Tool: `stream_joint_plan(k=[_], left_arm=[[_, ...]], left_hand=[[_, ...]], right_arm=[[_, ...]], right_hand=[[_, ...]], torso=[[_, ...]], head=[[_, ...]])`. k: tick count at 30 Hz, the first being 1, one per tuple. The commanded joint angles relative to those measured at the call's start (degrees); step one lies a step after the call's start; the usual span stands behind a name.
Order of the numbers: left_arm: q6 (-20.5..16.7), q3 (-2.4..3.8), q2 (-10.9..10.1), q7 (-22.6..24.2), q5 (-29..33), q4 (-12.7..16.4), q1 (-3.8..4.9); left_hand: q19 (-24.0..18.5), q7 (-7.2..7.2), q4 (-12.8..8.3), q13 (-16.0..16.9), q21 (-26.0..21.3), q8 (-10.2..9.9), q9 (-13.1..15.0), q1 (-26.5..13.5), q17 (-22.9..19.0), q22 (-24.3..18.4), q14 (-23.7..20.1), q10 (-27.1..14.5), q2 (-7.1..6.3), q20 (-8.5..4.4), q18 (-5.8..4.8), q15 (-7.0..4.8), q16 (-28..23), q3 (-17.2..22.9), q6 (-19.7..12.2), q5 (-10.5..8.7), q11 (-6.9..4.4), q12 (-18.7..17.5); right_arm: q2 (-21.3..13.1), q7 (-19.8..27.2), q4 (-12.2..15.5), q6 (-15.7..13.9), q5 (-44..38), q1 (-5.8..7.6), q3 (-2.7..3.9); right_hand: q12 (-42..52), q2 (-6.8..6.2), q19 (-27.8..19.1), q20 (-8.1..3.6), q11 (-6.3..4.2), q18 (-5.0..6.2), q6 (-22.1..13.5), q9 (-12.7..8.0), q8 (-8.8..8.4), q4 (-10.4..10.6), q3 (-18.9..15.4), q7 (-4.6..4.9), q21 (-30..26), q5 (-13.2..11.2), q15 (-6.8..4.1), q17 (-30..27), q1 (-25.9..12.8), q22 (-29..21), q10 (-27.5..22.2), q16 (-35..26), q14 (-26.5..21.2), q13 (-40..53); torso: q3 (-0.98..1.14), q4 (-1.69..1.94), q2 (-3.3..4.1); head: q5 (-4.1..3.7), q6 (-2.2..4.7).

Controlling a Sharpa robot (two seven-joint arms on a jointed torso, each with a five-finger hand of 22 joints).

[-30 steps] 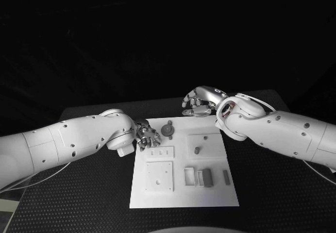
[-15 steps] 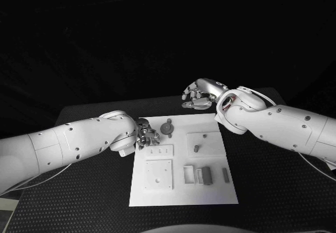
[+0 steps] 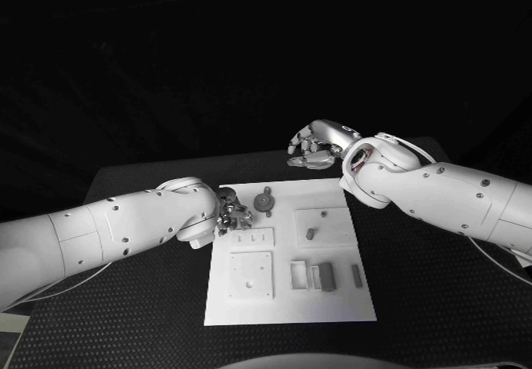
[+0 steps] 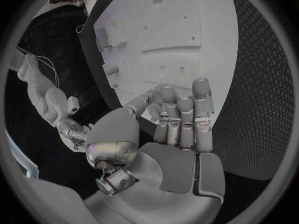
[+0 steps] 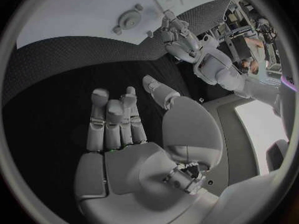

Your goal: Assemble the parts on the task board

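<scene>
Head view showed the white task board [image 3: 290,296] lying in the middle of the black table [image 3: 443,307], with the robot's two arms reaching in from either side. The left hand [image 3: 233,212] hung over the board's far-left corner, just left of a round grey part [image 3: 265,202] that sat near the far edge. Its fingers [image 4: 181,117] lay side by side and lightly bent, with the thumb off to one side, and nothing was held between them; in the left wrist view they pointed toward the board, with no part in the palm. The right hand [image 3: 316,146] was raised beyond the board's far edge, over the bare table and well apart from the parts. The right wrist view showed its fingers [image 5: 112,119] stretched out together, the thumb standing clear of them, and the palm holding nothing; the round part [image 5: 129,20] could be seen on the board [image 5: 62,15] beyond it. On the board, a small upright peg [image 3: 313,232] stood in a raised square at the right of the middle. A plate with a row of slots [image 3: 251,240] lay left of it, and a larger square plate [image 3: 251,277] lay nearer still. At the near right, several grey blocks [image 3: 315,276] stood side by side, with a slim bar [image 3: 357,276] just to their right. Whether any of these pieces were fully seated could not be told.
</scene>
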Motion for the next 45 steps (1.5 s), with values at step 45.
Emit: stream_joint_plan(k=[45], left_arm=[[2.7, -0.22, 1.2, -0.5, -4.0, 0.0, -1.76]], left_hand=[[2.7, -0.98, -0.5, -0.2, 1.9, -0.5, 11.6, 1.4, -1.0, 1.3, 2.0, -0.8, 0.96, -3.69, 0.94, -4.08, 2.0, 0.5, 1.1, -0.13, -1.46, 2.3]], right_arm=[[0.3, 0.4, 0.5, 1.4, 0.3, 0.01, 0.17]], right_hand=[[0.0, 0.24, 0.0, 0.04, 0.06, 0.83, 0.1, -0.1, 0.06, 0.0, 0.0, 0.51, -0.2, 0.1, 0.1, -0.1, 0.5, 0.6, -0.1, -0.3, -0.1, -0.1]], torso=[[-0.06, 0.04, 0.01]], head=[[-0.48, -1.04]])
